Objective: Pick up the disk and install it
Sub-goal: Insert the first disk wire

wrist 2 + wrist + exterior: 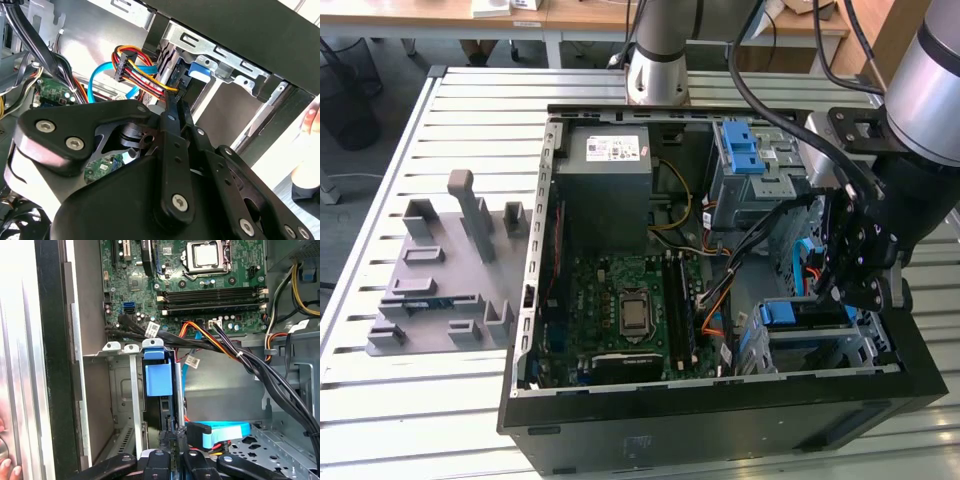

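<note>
The disk stands on edge in the drive cage at the near corner of the open computer case, on the exterior view's right. Its blue carrier frame and dark body run along the cage's metal rails. My gripper reaches down into the case at the disk's outer end. In both wrist views the black fingertips sit close together on the disk's edge, gripper shut on it. The blue tab lies just past my gripper.
Bundled cables and a light-blue ribbon cable cross right beside the cage. The motherboard, a grey power supply and an upper cage with blue latches fill the case. A grey fixture and a person's hand flank it.
</note>
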Available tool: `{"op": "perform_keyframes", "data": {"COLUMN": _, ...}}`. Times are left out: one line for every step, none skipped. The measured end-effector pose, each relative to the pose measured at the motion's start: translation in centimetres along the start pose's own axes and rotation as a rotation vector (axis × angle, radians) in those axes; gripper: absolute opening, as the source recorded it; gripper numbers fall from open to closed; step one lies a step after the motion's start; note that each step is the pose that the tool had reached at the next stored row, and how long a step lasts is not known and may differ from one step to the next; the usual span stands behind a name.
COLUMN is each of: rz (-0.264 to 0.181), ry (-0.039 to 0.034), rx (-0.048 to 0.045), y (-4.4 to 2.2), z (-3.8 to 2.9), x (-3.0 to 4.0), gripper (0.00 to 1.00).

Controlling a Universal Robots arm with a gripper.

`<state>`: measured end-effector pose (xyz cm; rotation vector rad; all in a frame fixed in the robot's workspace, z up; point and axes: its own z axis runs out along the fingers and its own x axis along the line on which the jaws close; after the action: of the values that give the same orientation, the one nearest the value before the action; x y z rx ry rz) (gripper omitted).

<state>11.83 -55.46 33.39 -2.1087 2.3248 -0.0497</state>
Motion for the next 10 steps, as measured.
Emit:
{"op": "perform_keyframes", "data": {"rz": -0.002, "ry": -0.0001, "rx": 0.0001, "y": 0.00, "z": 0.00, "x": 0.00, "gripper": 0.16}}
{"op": "perform_keyframes", "data": {"rz": -0.004, "ry": -0.0002, "rx": 0.0001, "y": 0.00, "z": 0.00, "x": 0.00, "gripper": 0.16}}
{"op": "perform_keyframes", "data": {"rz": -0.006, "ry": -0.0002, "rx": 0.0002, "y": 0.00, "z": 0.00, "x": 0.00, "gripper": 0.16}}
{"op": "perform_keyframes", "data": {"rz": -0.008, "ry": -0.0003, "rx": 0.0002, "y": 0.00, "z": 0.00, "x": 0.00, "gripper": 0.16}}
{"op": "perform_keyframes", "data": {"rz": -0.010, "ry": -0.0005, "rx": 0.0002, "y": 0.00, "z": -0.02, "x": 0.00, "gripper": 0.16}}
{"op": "perform_keyframes", "data": {"rz": -0.010, "ry": -0.0008, "rx": 0.0002, "y": 0.00, "z": -0.06, "x": 0.01, "gripper": 0.16}}
{"op": "perform_keyframes", "data": {"rz": -0.010, "ry": -0.0011, "rx": 0.0002, "y": 0.00, "z": -0.08, "x": 0.00, "gripper": 0.16}}
{"op": "perform_keyframes", "data": {"rz": -0.010, "ry": -0.0009, "rx": 0.0002, "y": 0.00, "z": -0.09, "x": 0.00, "gripper": 0.16}}
{"op": "perform_keyframes", "data": {"rz": -0.011, "ry": -0.0007, "rx": 0.0002, "y": 0.00, "z": -0.11, "x": 0.00, "gripper": 0.16}}
{"op": "perform_keyframes", "data": {"rz": -0.012, "ry": -0.0004, "rx": 0.0003, "y": 0.00, "z": -0.12, "x": 0.00, "gripper": 0.16}}
